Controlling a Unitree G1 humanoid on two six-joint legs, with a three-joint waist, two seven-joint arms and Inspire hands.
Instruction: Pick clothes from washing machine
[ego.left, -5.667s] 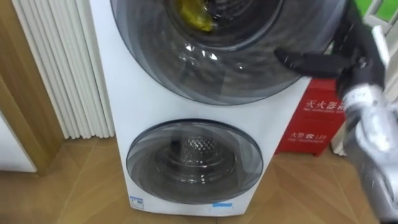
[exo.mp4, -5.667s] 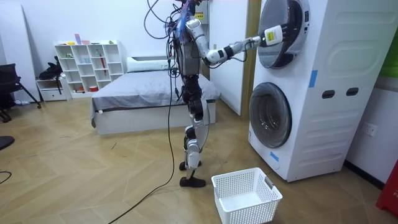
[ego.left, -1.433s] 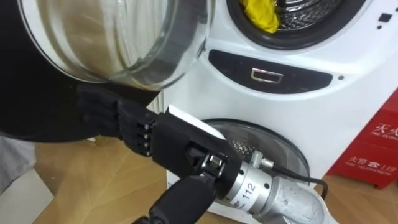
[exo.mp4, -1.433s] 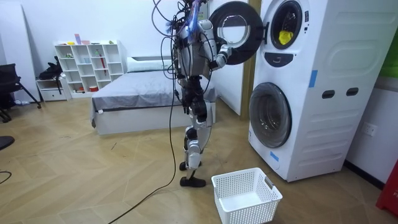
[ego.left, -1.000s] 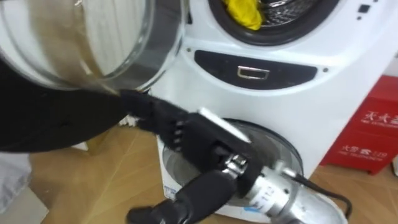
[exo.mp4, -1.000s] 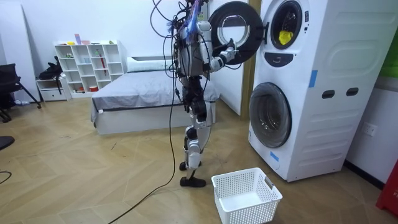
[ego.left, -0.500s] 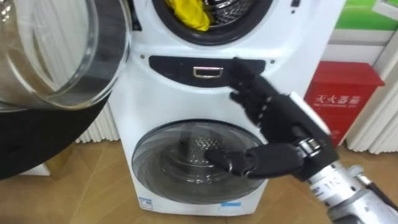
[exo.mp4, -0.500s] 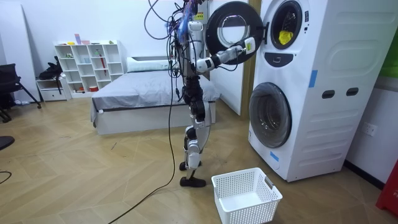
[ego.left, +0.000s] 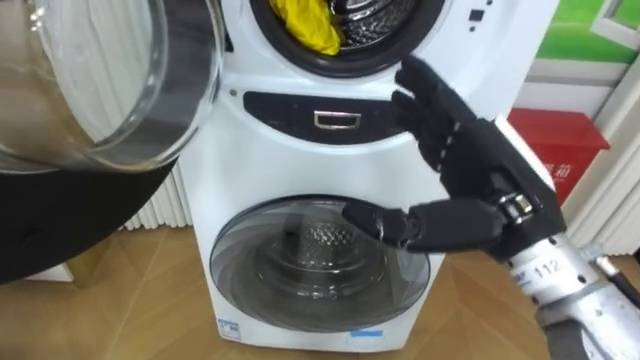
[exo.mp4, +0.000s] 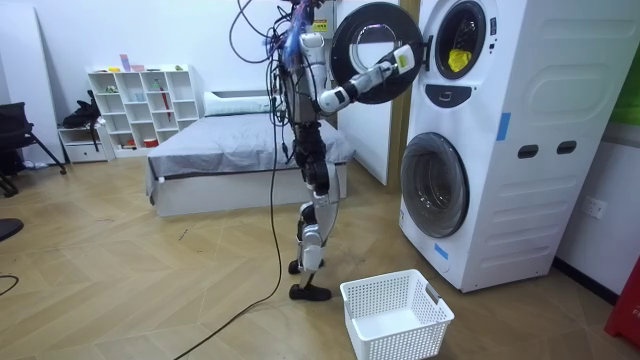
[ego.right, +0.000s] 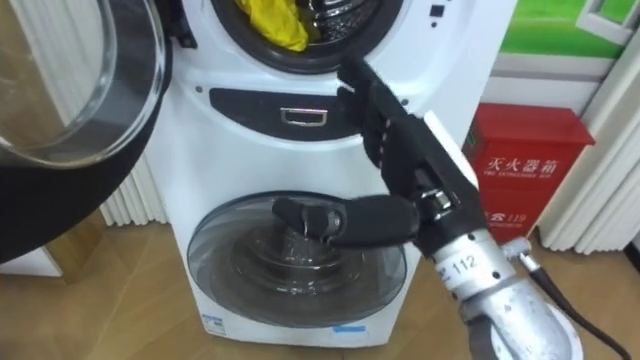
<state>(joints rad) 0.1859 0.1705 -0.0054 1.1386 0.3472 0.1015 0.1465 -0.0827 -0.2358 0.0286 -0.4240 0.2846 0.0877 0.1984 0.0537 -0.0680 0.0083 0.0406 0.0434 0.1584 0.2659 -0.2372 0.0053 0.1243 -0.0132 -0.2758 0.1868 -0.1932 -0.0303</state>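
Before the white stacked washing machine (ego.left: 250, 160), the black right hand (ego.left: 475, 165), straight-fingered and empty, has left the round glass door (ego.left: 100, 80), so the yellow cloth (ego.left: 305, 25) looks reachable.

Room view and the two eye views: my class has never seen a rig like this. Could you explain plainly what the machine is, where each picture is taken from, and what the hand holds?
This is a two-legged humanoid robot standing before a stacked washing machine. The room view comes from a camera standing some way off. The two eye views come from the robot's head, looking down. The upper door hangs open, and a yellow cloth lies in the upper drum. The lower door is closed. The robot's right hand is raised in front of the machine, fingers straight, holding nothing. A white basket stands near its feet.
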